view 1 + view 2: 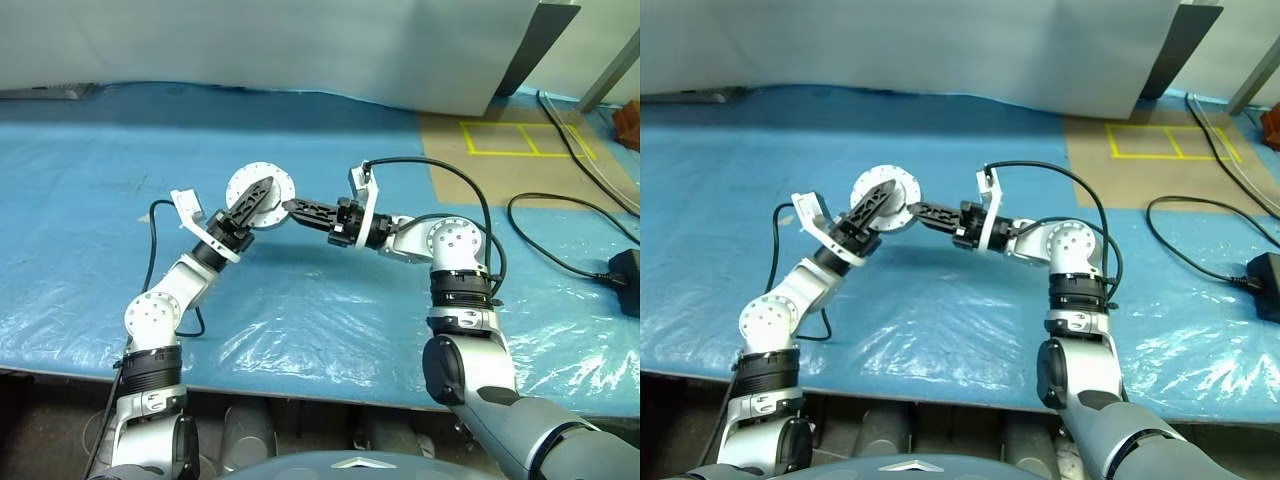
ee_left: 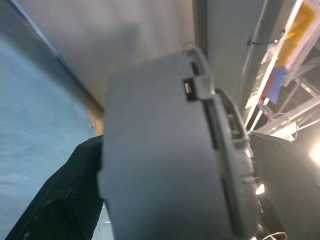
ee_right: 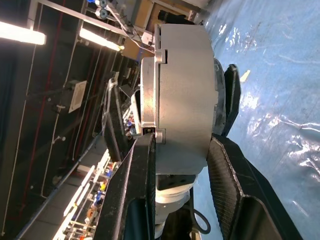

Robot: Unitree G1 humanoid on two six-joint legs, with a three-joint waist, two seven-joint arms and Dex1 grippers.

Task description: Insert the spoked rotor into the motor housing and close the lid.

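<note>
The motor housing (image 1: pixel 262 183), a squat grey round body, hangs above the blue sheet between both grippers, with a pale face ringed by small holes turned towards me. My right gripper (image 3: pixel 180 146) comes in from the right and is shut on the housing's (image 3: pixel 182 90) two flat ends. My left gripper (image 1: pixel 264 192) reaches up from the left and stands open around it; one of its fingers (image 3: pixel 112 125) is clear of the housing. The housing (image 2: pixel 165 160) looms close in the left wrist view. The spoked rotor is hidden. I cannot tell whether the lid is on the housing.
A blue plastic sheet (image 1: pixel 300 300) covers the table, whose front edge (image 1: pixel 300 385) runs just before me. Black cables (image 1: pixel 560 215) and a black adapter (image 1: pixel 625 268) lie at the right. A yellow tape square (image 1: pixel 520 140) marks a brown patch at the back right.
</note>
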